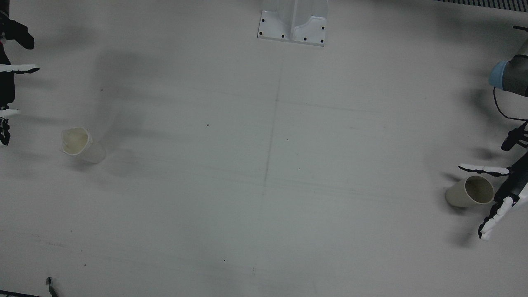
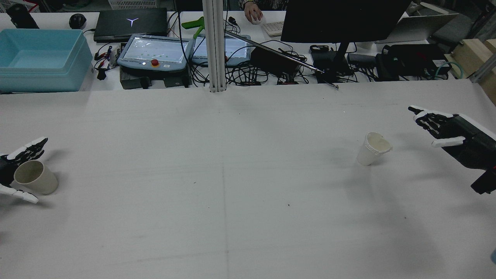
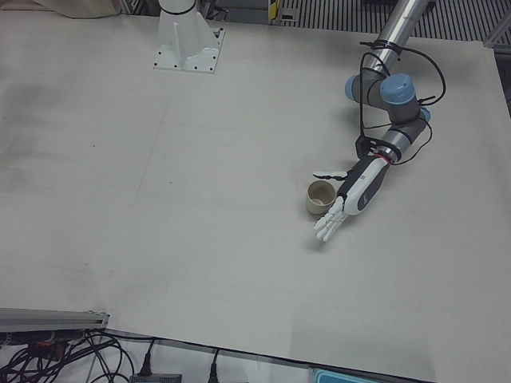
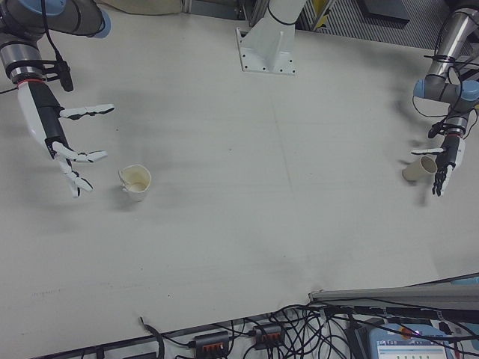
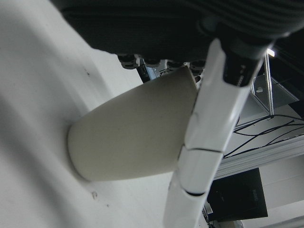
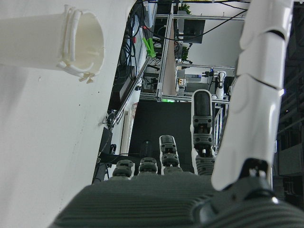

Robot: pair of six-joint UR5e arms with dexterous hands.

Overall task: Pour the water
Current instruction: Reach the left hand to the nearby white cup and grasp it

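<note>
While the left hand (image 2: 9,174) brackets the beige cup (image 2: 35,177) with fingers spread, ungrasped, the right hand (image 2: 445,130) hovers released near the white cup (image 2: 372,149).

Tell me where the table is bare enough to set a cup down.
The widest bare patch is the table between the white cup and the beige cup. The strip toward the pedestal is also bare. It is crowded only at the beige cup, where the left hand has its fingers on both sides.
</note>
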